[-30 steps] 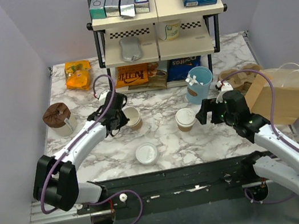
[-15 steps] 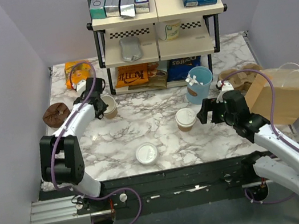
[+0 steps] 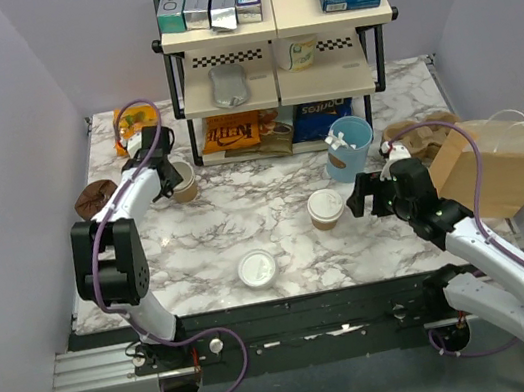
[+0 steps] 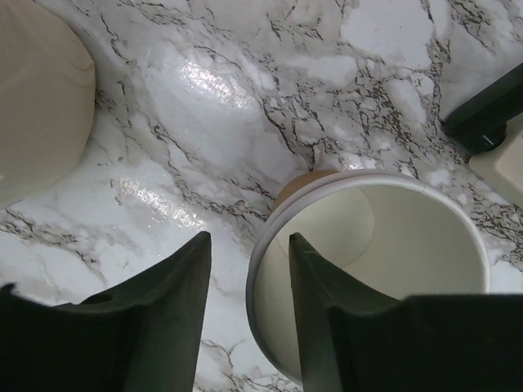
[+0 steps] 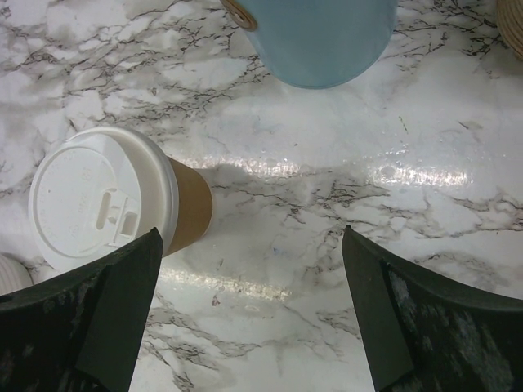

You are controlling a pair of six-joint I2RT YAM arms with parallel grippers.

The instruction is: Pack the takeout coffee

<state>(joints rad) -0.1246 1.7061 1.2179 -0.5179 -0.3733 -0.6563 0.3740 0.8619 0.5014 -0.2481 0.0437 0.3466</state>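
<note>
The left gripper (image 4: 248,241) is open a little. Its two fingers stand on both sides of the rim of the open cup (image 4: 384,261), one inside the cup and one outside. There is a small gap between the outer finger (image 4: 155,327) and the cup wall. This cup has no lid and stands on the table (image 3: 273,199), near the left leg of the rack (image 3: 186,98).

The right gripper (image 5: 251,237) is wide open and holds nothing; only marble shows between its fingers. The coffee (image 5: 102,200), with its white lid on, stands upright just beside the finger at the left of the right wrist view. I cannot tell if they touch. The blue cup (image 5: 319,33) stands behind the coffee, near it.

In the top view the coffee is in the middle of the table. The bag (image 3: 507,175) is at the right edge, on the far side of the right gripper from the coffee. A loose lid (image 3: 257,268) lies near the front edge.
</note>
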